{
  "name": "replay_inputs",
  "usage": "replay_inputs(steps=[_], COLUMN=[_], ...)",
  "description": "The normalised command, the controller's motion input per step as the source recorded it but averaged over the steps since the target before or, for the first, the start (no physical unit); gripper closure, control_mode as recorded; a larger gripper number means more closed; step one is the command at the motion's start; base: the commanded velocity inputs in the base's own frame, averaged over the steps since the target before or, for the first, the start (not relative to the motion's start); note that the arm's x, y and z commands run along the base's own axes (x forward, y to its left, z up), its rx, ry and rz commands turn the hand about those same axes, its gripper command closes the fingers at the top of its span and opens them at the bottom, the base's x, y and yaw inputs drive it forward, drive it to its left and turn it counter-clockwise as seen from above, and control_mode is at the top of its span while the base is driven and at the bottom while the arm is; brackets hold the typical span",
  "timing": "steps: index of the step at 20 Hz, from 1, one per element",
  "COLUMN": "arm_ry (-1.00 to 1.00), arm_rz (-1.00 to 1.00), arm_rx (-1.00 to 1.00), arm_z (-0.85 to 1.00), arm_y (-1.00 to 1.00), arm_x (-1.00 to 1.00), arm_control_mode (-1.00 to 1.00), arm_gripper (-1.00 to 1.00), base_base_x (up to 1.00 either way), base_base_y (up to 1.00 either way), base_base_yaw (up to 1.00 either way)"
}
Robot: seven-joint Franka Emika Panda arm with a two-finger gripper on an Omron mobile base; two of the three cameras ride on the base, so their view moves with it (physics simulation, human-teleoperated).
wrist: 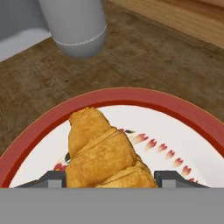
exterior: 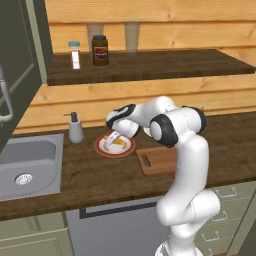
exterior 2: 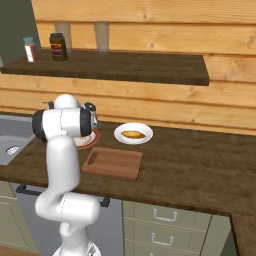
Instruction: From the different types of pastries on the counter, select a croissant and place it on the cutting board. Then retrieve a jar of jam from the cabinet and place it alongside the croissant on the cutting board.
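Hand view: gripper point(wrist: 109, 180) clamps croissant point(wrist: 105, 153); jar point(exterior: 100, 50) not visible.

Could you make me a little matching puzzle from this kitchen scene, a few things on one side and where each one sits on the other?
Things:
1. croissant
2. jam jar
3. soap dispenser
4. cutting board

Places:
A. on the upper wooden shelf
B. beside the sink
C. on the red-rimmed plate, between the robot's fingers
D. bare on the counter, in front of the white plate

Pairs: 1-C, 2-A, 3-B, 4-D
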Motion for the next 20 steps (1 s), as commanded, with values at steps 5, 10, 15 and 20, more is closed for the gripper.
replay_inputs(steps=[5,10,15,20], arm_ry=[0.01,0.08,0.10,0.08], arm_rz=[0.17,0.36,0.43,0.23], arm_rx=[-0.01,-0.28,-0.20,-0.06], arm_z=[0.29,0.38,0.30,0.33], arm_y=[-0.06,0.04,0.02,0.11], arm_x=[-0.02,0.00,-0.04,-0.18], arm_control_mode=[-1.00,-1.00,-1.00,-1.00], arm_gripper=[1.00,1.00,1.00,1.00], base_base_x=[0.00,0.00,0.00,0.00], base_base_y=[0.00,0.00,0.00,0.00], base_base_yaw=[0.00,0.00,0.00,0.00])
